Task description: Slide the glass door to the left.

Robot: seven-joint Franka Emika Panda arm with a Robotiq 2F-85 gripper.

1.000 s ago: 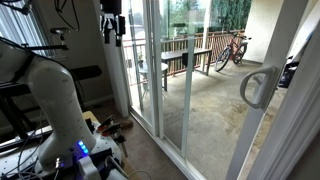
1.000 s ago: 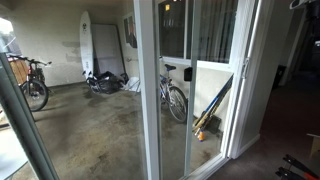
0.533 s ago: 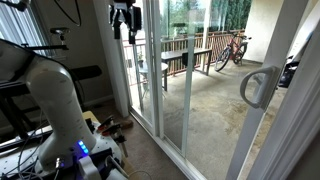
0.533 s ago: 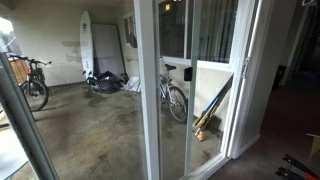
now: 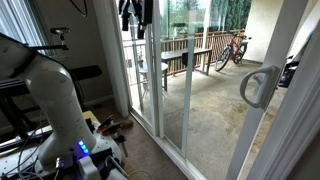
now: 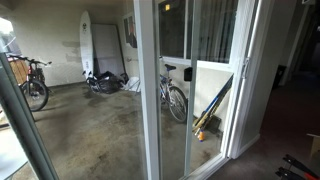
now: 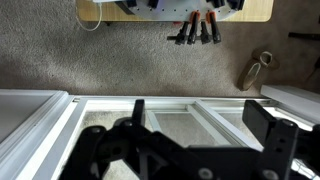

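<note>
Gripper (image 5: 134,22): high and left of centre, just beside the white-framed fixed panel (image 5: 150,70). Fingers (image 7: 272,125): spread apart, nothing between them (wrist view), above the floor track (image 7: 170,104). Glass door (image 5: 285,105): near right, well apart from the gripper, with the grey loop handle (image 5: 257,87) on its rail.

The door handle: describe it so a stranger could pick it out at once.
In an exterior view, white-framed glass panels face a patio. Follow the nearest white rail of the glass door, at the right. The pale grey D-shaped loop handle sticks out from it; the neighbouring panels carry none.
</note>
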